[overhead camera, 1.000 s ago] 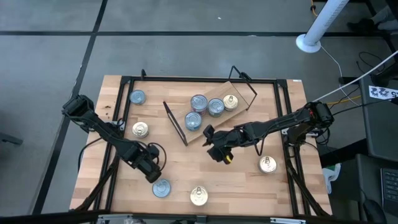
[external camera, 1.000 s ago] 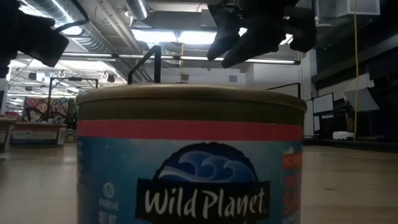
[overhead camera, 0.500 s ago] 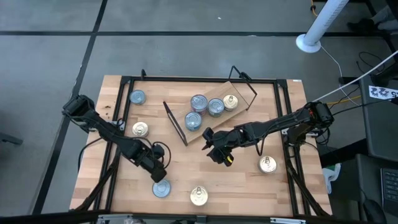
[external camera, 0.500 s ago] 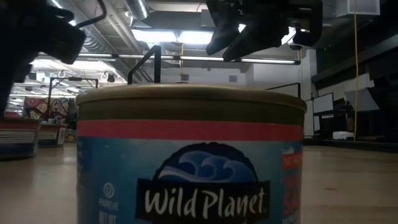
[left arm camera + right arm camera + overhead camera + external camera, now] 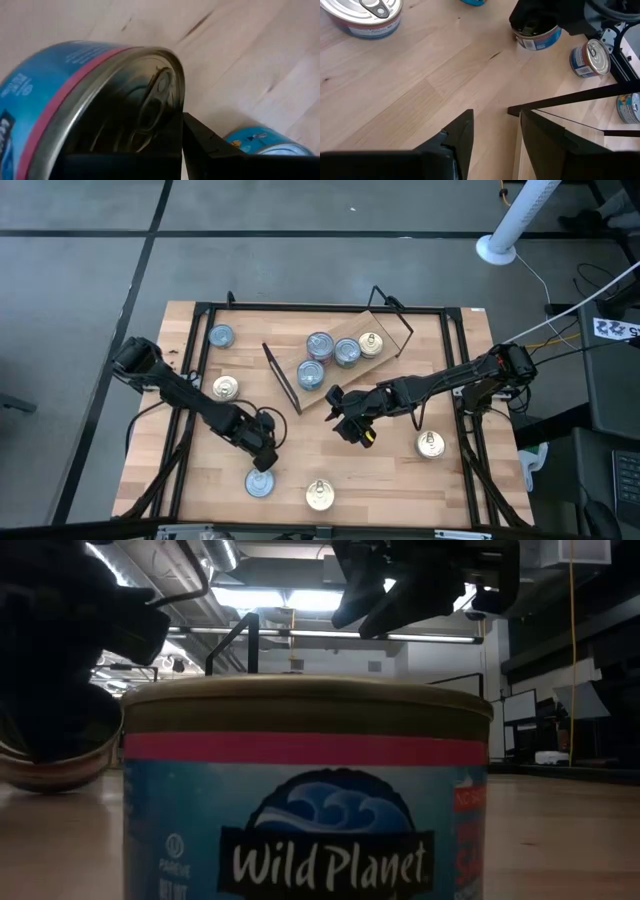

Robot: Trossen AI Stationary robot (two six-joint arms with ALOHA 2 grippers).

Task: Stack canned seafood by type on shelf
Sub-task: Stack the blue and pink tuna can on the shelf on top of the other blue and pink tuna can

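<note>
A blue-labelled tin [image 5: 259, 485] with a silvery pull-ring top [image 5: 150, 105] stands near the table's front edge. My left gripper [image 5: 264, 460] is shut and comes down on its far side. In the low view another tin [image 5: 50, 775], held in my left gripper, looks tipped. The shelf [image 5: 350, 377], a light plank on black wire legs, lies askew at the far middle. It bears three blue tins [image 5: 319, 345] and one gold tin [image 5: 371, 344]. Near the shelf's front edge my right gripper [image 5: 342, 418] hovers open, with nothing between its fingers [image 5: 465, 130]. My left gripper's shut fingers [image 5: 200, 145] come from above, pointing steeply down, and meet the tipped tin at the rim of its lid [image 5: 176, 112]. They pinch that rim. The tin's underside shows curved in the low view, and the whole tin is off the table.
Loose tins: blue [image 5: 221, 336] at far left, gold [image 5: 226, 388] left of the shelf, gold [image 5: 319, 496] at the front middle, gold [image 5: 430, 444] at the right. A tin [image 5: 305, 790] fills the low view. A black frame rims the table [image 5: 300, 430].
My left gripper has gone right, sinking a little with another tin in its grip, still shut. In the low view that tin has come into sight at the left and now looks tipped. My right gripper has kept still.
</note>
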